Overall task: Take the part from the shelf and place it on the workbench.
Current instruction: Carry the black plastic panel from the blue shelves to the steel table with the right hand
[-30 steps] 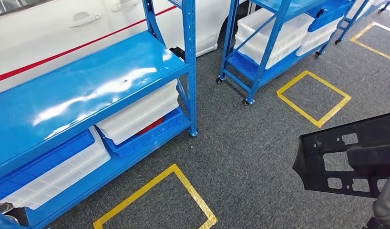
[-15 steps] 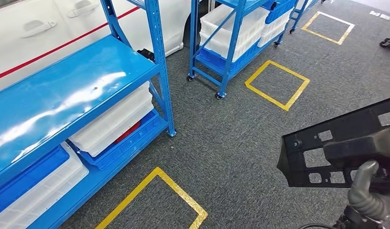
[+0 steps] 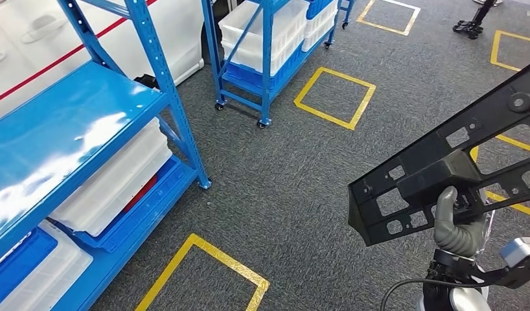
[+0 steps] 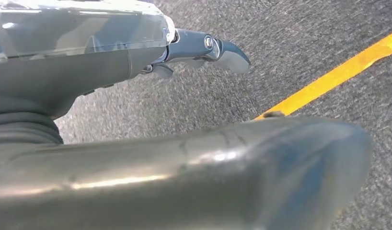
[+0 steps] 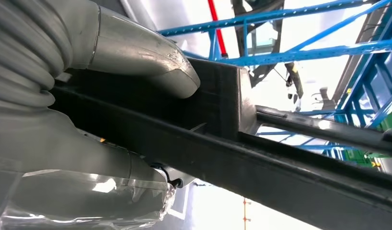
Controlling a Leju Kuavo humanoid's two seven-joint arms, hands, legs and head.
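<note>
The right hand [image 3: 458,227] has its fingers [image 5: 136,52] wrapped around a raised block on the black part [image 3: 437,168], thumb on one side and the rest beneath, so the part is held firmly. The part, a flat black frame with cut-out windows, is carried tilted in the air above the grey carpet [image 3: 295,175], well apart from the blue shelf [image 3: 68,123] that holds white bins [image 3: 113,178]. The left hand [image 4: 136,158] hangs over the carpet beside a yellow floor line [image 4: 338,76], its fingers [image 4: 223,50] stretched out and apart, holding nothing. A second wheeled blue rack [image 3: 265,71] stands farther off beside a yellow taped square [image 3: 334,97].
</note>
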